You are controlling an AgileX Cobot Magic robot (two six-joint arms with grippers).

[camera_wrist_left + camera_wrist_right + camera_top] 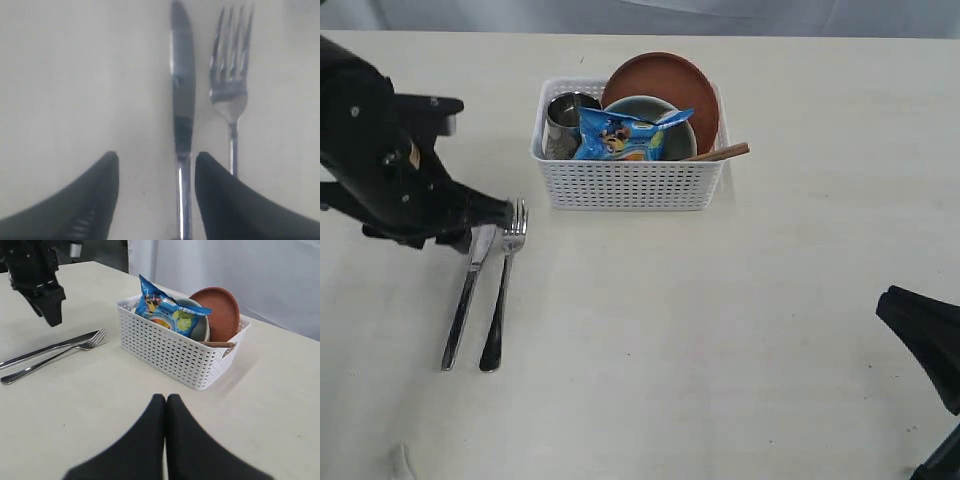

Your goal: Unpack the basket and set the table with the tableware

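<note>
The white basket [630, 185] stands at the back middle of the table [720, 330]. It holds the reddish-brown plate [670, 85], the pale bowl [645, 105], the steel cup [563, 112] and a wooden handle [725, 152] that sticks out over the rim. The knife [465, 295] and fork [502, 290] lie side by side on the table, left of the basket. My left gripper [156, 165] hangs open just over the knife [182, 100], whose handle shows between the fingers, untouched; the fork [230, 85] lies beside it. My right gripper [166, 400] is shut and empty, well short of the basket [170, 347].
A blue crisp bag [625, 135] lies on top of the basket's contents and covers much of the bowl. The left arm [380, 150] fills the left edge of the exterior view. The right gripper [888, 303] sits low at the front right.
</note>
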